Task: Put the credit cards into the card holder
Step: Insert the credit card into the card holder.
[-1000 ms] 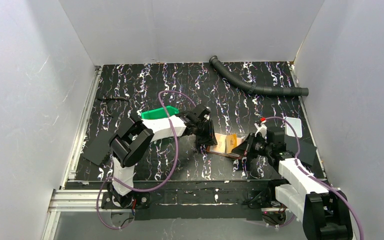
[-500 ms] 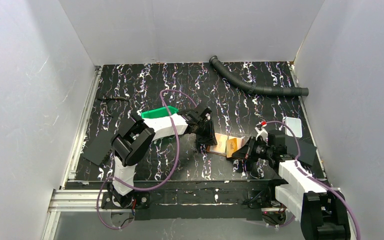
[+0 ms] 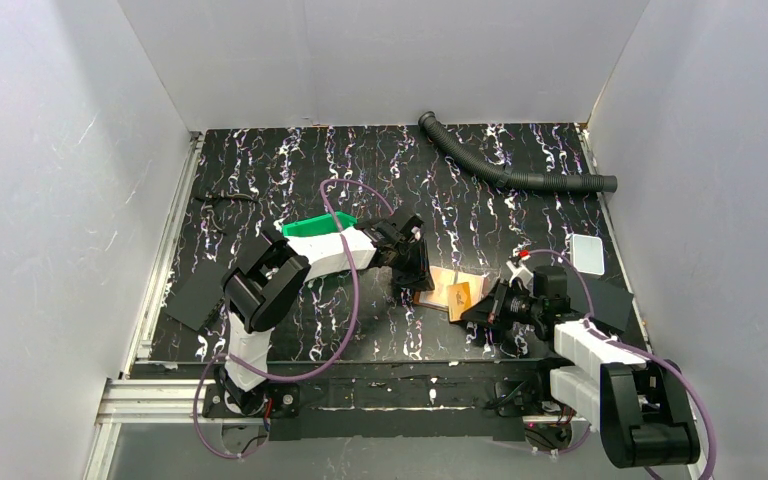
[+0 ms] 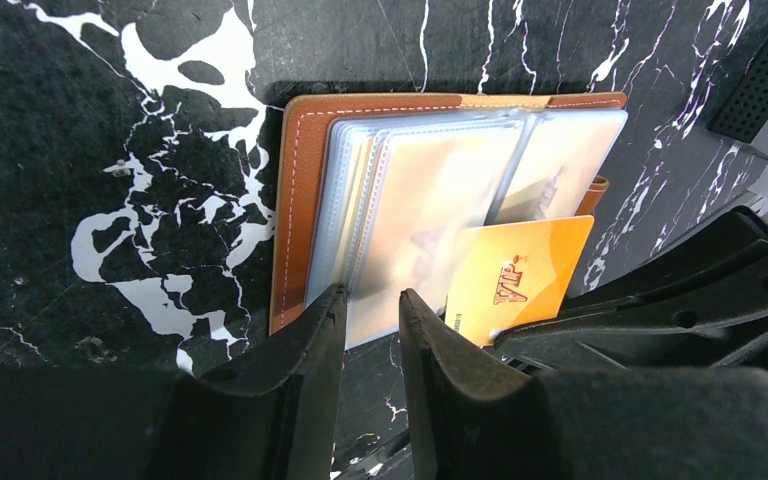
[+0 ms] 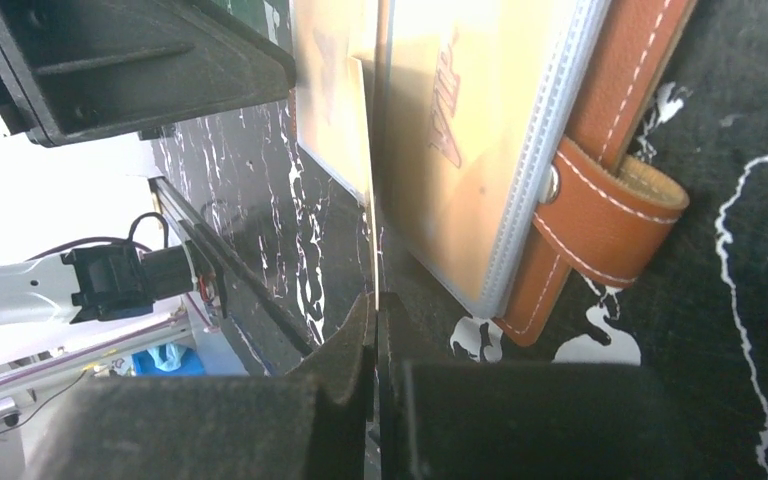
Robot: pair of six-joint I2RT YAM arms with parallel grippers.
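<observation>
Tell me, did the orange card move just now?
Yes. The orange card, pinched in the right fingers, moved farther from the fixed grey hose, toward the robot.

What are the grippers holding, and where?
Right gripper: orange plastic card, by its edge; left gripper holds nothing, part open at the brown leather card holder's clear sleeves.
</observation>
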